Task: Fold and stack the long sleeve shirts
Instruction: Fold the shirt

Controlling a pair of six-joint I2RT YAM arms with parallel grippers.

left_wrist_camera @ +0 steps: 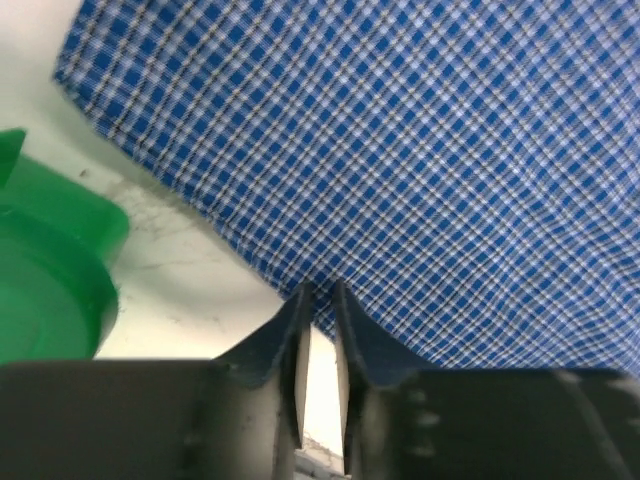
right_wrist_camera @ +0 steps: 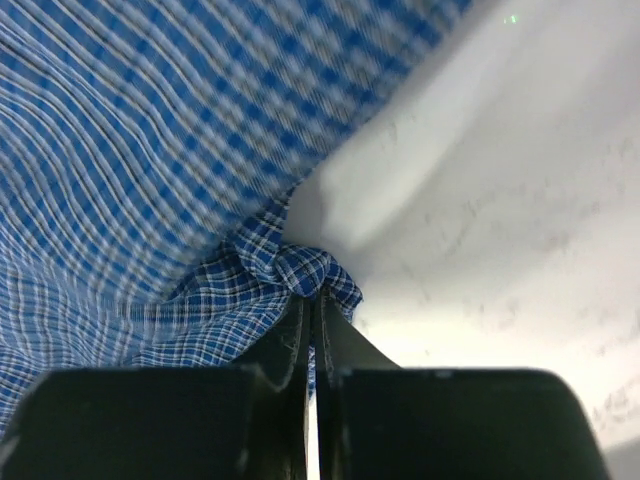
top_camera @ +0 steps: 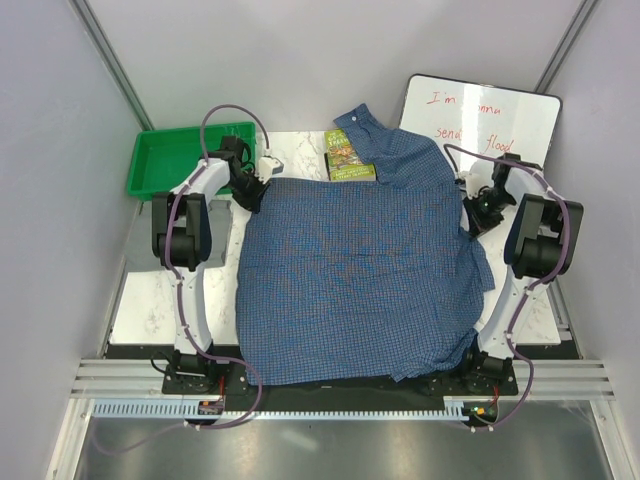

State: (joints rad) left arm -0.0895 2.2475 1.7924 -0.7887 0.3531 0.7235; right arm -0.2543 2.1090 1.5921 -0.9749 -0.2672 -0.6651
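The blue check shirt [top_camera: 360, 270] lies spread flat over most of the table, one sleeve at the far side. My left gripper [top_camera: 258, 188] is at the shirt's far left corner. In the left wrist view [left_wrist_camera: 322, 290] its jaws stand a narrow gap apart at the cloth's edge [left_wrist_camera: 420, 150], with bare table showing between them. My right gripper [top_camera: 478, 215] is at the shirt's right edge. In the right wrist view [right_wrist_camera: 315, 298] it is shut on a bunched fold of the blue cloth [right_wrist_camera: 130, 150].
A green plastic tray [top_camera: 160, 160] stands at the far left and also shows in the left wrist view [left_wrist_camera: 50, 280]. A small green and yellow book [top_camera: 348, 155] lies partly under the shirt's far sleeve. A whiteboard [top_camera: 480, 120] leans at the far right.
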